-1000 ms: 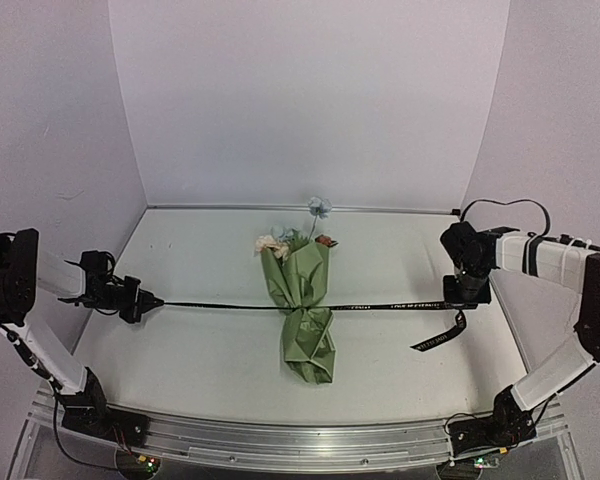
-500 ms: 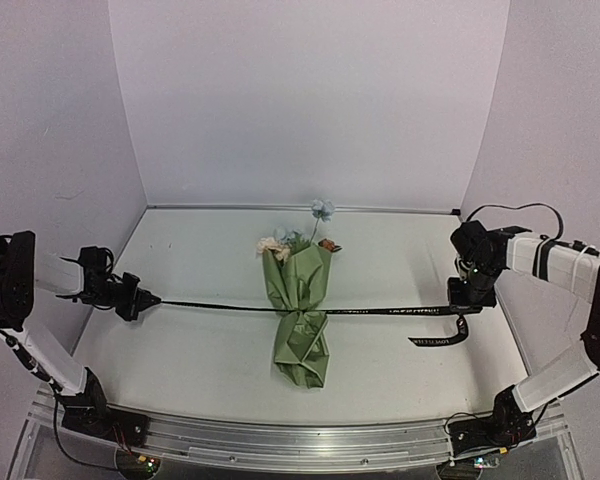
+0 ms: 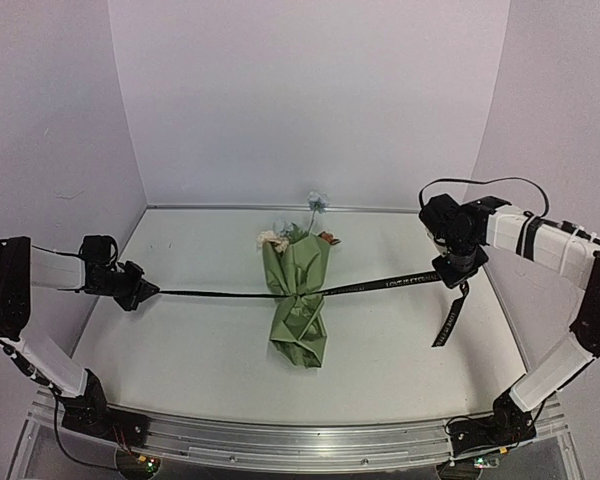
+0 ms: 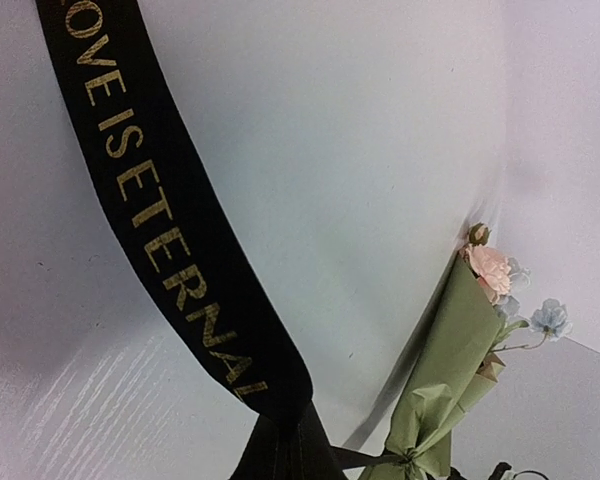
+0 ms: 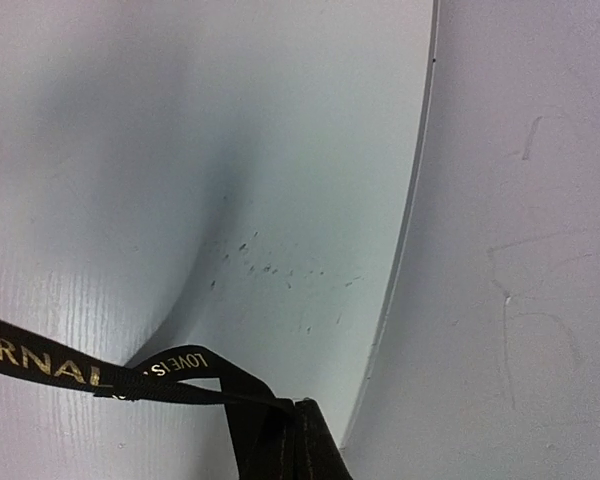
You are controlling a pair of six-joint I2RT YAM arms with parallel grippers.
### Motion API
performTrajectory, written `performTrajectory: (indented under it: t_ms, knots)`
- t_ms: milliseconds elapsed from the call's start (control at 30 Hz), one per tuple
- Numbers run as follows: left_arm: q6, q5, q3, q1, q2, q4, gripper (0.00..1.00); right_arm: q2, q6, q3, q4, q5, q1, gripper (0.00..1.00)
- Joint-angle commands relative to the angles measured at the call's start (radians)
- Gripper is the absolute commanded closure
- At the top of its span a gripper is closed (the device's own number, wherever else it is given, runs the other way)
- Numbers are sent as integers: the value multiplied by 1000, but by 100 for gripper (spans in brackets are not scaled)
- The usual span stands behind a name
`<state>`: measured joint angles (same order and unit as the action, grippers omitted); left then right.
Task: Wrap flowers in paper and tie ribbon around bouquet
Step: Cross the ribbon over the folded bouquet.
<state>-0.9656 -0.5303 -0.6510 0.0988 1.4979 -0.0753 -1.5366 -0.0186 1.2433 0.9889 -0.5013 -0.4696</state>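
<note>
**A:** How is the left tool [image 3: 146, 294] seen?

**B:** Its jaws are seen pressed together, with one end of the black ribbon [image 3: 380, 284] pinched between them. It is held well to the left of the bouquet [image 3: 298, 322], above the desk [image 3: 180, 360].

**A:** And the right tool [image 3: 452, 268]?

**B:** It is likewise clamped on the ribbon, well to the right of the bouquet. A loose tail of ribbon is left hanging below it, toward the desk.

**A:** How is the ribbon run between them?

**B:** It is stretched in a taut line from one tool to the other. It is drawn across the narrowed waist of the bouquet, where the wrapping is pinched in. Whether a knot has been made there cannot be told. Gold lettering is printed along its length, and "ETERNAL" can be read in the left wrist view.

**A:** Where is the bouquet placed?

**B:** It is set about midway between the two tools, with its crumpled narrow end rested on the desk and its wide end pointed away from the arms. The olive-green paper [image 3: 306, 264] is wrapped around the stems as a cone. The flowers [image 3: 278, 240], cream, pale blue and brownish-pink, are shown above the wide end. One pale blue bloom is raised on a thin stem above the others.
</note>
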Motion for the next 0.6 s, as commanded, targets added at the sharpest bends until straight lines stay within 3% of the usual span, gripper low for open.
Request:
performTrajectory:
  t_ms: [0,100,333,567]
  knots:
    - [21,43,-29,8,-25,23,100,-45,-43,-19,80,-136,-10,99]
    - [34,14,-31,-10,-28,28,100,-45,4,-64,76,-46,-9,88]
    - [44,-74,-39,-91,-60,31,100,54,125,-127,37,174,-10,46]
    - [54,-124,-100,-178,-144,-17,100,152,196,-128,-190,432,-123,27]
